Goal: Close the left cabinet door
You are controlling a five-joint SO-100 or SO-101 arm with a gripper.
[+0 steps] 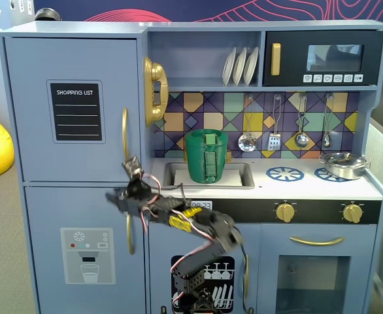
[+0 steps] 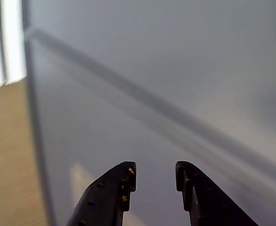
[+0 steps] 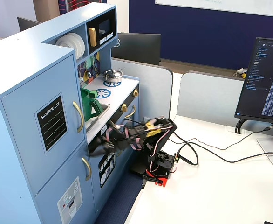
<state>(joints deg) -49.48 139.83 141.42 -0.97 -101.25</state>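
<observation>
The left cabinet door (image 1: 74,98) is light blue with a black "SHOPPING LIST" panel and a curved gold handle (image 1: 124,134). It lies flush with the cabinet front in both fixed views, and it also shows in a fixed view (image 3: 43,121). My gripper (image 1: 121,183) is open and empty. It sits close to the front of the cabinet, near the seam below the door's handle, and appears in a fixed view (image 3: 97,149) just in front of the door edge. In the wrist view the black fingertips (image 2: 128,176) stand apart before a blurred blue panel (image 2: 175,70).
Below is the blue door with the water-dispenser graphic (image 1: 87,248) and its gold handle (image 1: 131,232). A green pitcher (image 1: 206,156) stands in the sink to the right. The arm's base (image 3: 160,163) sits on a white desk with cables and a monitor (image 3: 267,79).
</observation>
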